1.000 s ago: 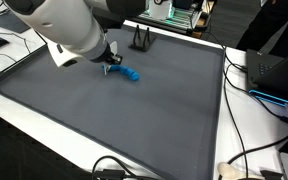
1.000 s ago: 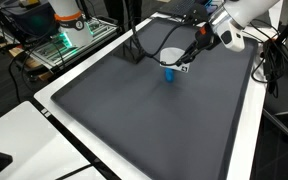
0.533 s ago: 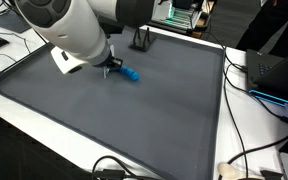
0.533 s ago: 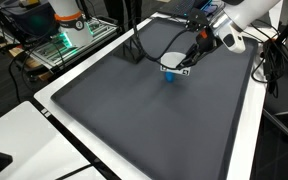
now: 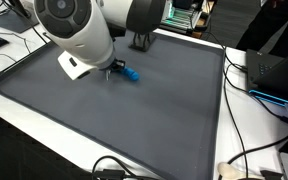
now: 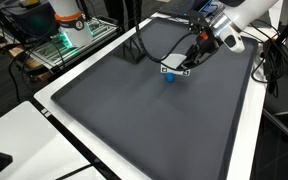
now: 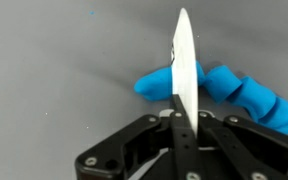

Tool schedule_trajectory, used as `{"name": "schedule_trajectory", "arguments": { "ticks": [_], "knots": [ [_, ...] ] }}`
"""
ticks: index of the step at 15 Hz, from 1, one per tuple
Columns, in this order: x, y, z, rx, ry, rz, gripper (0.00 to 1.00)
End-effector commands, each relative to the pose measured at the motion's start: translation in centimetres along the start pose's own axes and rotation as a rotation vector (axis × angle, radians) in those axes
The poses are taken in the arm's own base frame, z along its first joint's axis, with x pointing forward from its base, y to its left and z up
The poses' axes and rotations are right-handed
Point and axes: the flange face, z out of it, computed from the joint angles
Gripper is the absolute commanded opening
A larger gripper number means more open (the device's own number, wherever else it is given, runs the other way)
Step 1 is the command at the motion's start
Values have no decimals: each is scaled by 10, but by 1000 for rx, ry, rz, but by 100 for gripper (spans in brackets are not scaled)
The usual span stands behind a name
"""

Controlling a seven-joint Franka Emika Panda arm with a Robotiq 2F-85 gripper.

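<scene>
My gripper (image 7: 177, 118) is shut on a thin white flat card (image 7: 182, 60), seen edge-on in the wrist view. Just beyond it a blue ridged, segmented toy (image 7: 224, 88) lies on the grey mat (image 7: 54, 60). In both exterior views the gripper (image 6: 188, 62) (image 5: 109, 68) hangs low over the far part of the mat. The card (image 6: 173, 68) sticks out just above the blue toy (image 6: 170, 77) (image 5: 130, 75). I cannot tell whether the card touches the toy. The white arm body hides most of the gripper in an exterior view.
A black stand (image 5: 141, 40) (image 6: 134, 48) stands at the mat's far edge. The mat (image 5: 134, 120) lies on a white table (image 5: 244, 120). Cables (image 5: 114, 168) run along the front and side. A rack with green lights (image 6: 69, 35) stands beside the table.
The arm has swung slightly, carrying the white card closer over the blue toy. The toy has not moved.
</scene>
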Motion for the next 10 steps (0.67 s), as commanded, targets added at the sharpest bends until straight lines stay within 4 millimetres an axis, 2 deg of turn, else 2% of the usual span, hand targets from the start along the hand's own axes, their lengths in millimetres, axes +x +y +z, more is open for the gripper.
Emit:
{"name": "schedule_trajectory", "arguments": {
  "ticks": [1,10],
  "knots": [
    [8,-7,18,-41,-3,-64,1],
    [8,-15,31,-63,-42,-157,1]
  ]
}}
